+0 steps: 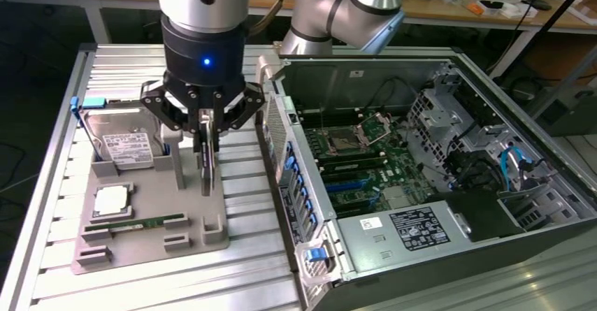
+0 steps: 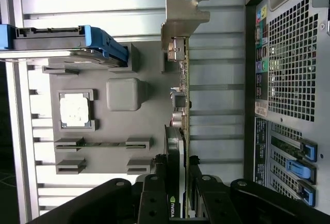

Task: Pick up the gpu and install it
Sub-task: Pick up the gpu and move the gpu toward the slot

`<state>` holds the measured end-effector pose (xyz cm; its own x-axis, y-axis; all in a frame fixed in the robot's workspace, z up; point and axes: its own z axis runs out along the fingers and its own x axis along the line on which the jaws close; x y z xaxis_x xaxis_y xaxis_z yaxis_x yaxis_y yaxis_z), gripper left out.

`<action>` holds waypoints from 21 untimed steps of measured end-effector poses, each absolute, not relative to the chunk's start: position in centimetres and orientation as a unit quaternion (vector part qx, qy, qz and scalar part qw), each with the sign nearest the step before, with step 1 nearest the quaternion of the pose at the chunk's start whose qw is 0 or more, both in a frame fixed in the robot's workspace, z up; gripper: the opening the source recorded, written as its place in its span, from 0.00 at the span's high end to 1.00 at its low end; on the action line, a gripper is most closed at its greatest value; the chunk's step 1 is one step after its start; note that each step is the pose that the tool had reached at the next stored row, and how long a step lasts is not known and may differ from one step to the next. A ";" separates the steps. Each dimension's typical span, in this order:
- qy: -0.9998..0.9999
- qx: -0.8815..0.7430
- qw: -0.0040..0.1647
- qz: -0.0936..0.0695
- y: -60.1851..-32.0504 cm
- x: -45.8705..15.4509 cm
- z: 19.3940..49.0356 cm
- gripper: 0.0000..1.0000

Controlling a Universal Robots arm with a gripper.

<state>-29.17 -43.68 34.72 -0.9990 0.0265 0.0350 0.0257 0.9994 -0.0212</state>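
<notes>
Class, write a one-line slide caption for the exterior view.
End effector gripping the upright gpu above its grey holder, beside the open computer case.

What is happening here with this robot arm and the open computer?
The arm's gripper is down over the grey holder tray, and its fingers are closed on the gpu. The card hangs upright and is already lifted from its slot. The hard drive, the processor and the memory stick sit in the tray. The open computer case stands to the exterior view's right.
</notes>
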 end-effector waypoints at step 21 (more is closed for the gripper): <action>-1.000 -0.013 0.018 0.010 -43.7 -29.2 36.1 0.73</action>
